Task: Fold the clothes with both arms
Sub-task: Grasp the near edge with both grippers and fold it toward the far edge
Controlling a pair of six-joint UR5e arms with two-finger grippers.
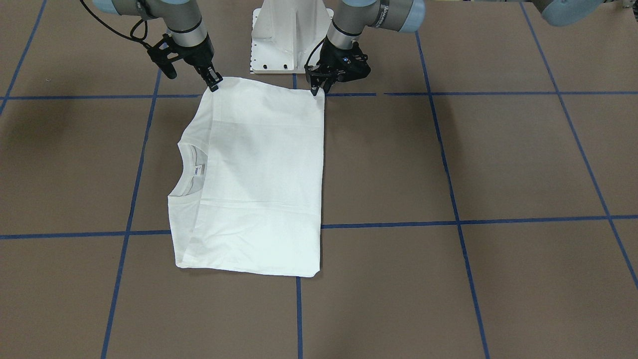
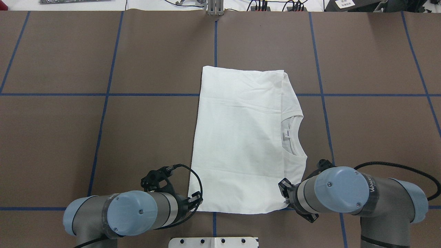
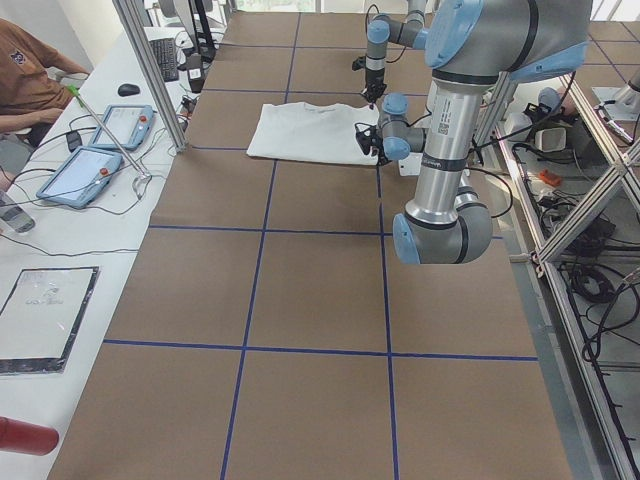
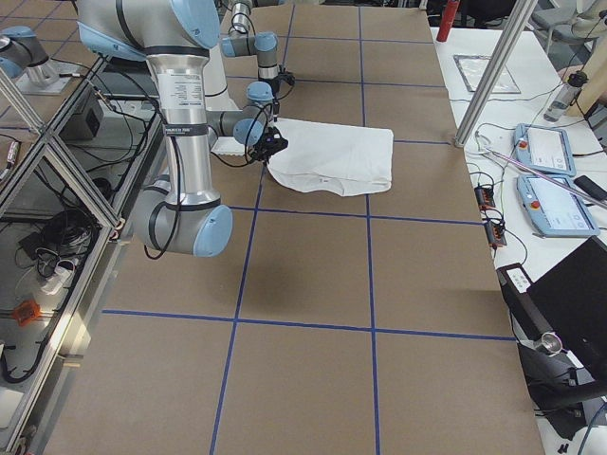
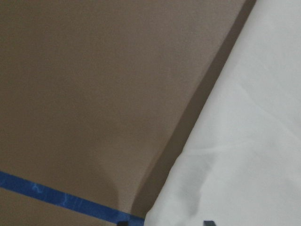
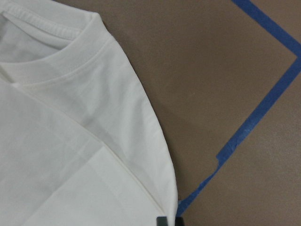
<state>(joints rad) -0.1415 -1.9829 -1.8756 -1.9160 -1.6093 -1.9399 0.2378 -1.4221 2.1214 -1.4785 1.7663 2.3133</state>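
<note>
White folded shirt [image 1: 259,179] is lying on the worktop [image 1: 498,164], stretching away ahead of left tool [image 1: 316,89] and right tool [image 1: 214,84], the right one pinching one near corner, the left one closing on the other.

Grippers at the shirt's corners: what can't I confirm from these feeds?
- Left gripper: how much cloth it will catch; still closing.
- Right gripper: how much cloth it pinches.
- Both wrist views: grippers cut off at bottom edge.
- Label: print too small.

White shirt [image 2: 241,144]: folded rectangle, flat, collar [image 2: 294,137] facing robot's right. Left gripper [image 2: 197,200], right gripper [image 2: 285,197]: tips at near corners.
</note>
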